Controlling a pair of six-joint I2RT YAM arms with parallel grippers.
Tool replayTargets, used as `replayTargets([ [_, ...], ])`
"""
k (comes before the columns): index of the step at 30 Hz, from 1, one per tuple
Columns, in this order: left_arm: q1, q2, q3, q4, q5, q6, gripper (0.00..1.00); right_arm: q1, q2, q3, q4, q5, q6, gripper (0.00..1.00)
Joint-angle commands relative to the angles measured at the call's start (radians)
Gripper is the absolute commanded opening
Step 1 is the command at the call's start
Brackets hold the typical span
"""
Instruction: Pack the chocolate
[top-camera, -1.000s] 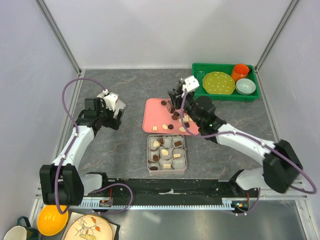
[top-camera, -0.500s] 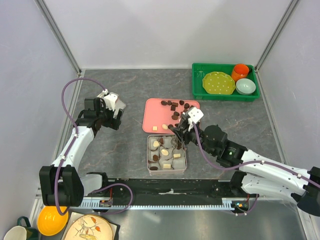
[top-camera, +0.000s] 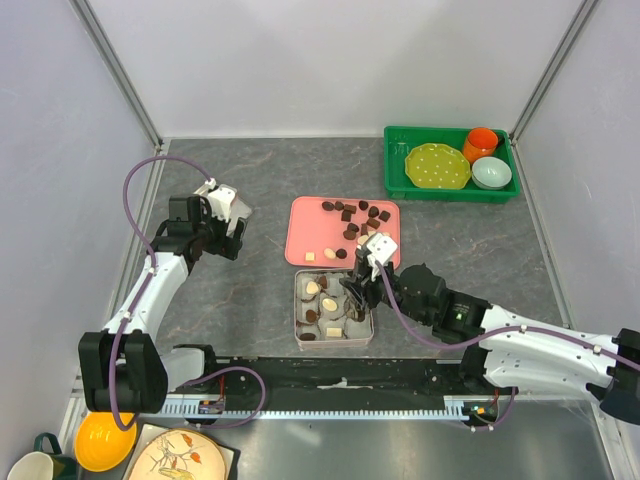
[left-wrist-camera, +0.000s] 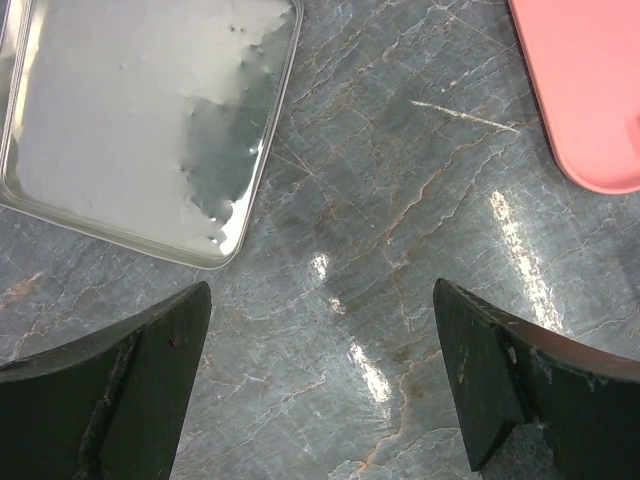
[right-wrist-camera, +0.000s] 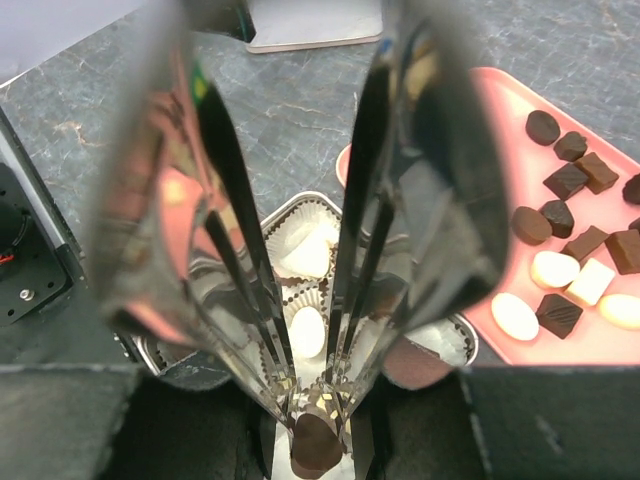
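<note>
Several dark and cream pieces of chocolate lie on a pink tray. More sit in white paper cups inside a metal tin just in front of it. My right gripper is shut on shiny metal tongs, and the tong tips pinch one dark chocolate over the tin. The tray's chocolate shows to the right in the right wrist view. My left gripper hovers open over bare table, left of the tray.
A flat metal lid lies under the left wrist, at that view's upper left. A green bin at the back right holds a yellow plate, an orange cup and a pale bowl.
My right arm came back from over the pink tray to above the tin, carrying the dark chocolate in the tongs. The left arm has not moved.
</note>
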Motion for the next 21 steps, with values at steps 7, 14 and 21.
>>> replayTargets([
  [7, -0.001, -0.017, 0.020, 0.006, -0.001, 0.027, 0.99, 0.027, 0.003, -0.006, 0.026, 0.011, 0.026, 0.24],
  [14, -0.003, -0.019, 0.027, -0.001, 0.001, 0.027, 0.99, 0.033, -0.020, -0.003, -0.002, 0.012, 0.036, 0.37],
  [21, -0.001, -0.028, 0.037, -0.014, 0.001, 0.025, 0.99, 0.035, -0.052, 0.005, -0.042, 0.026, 0.046, 0.43],
])
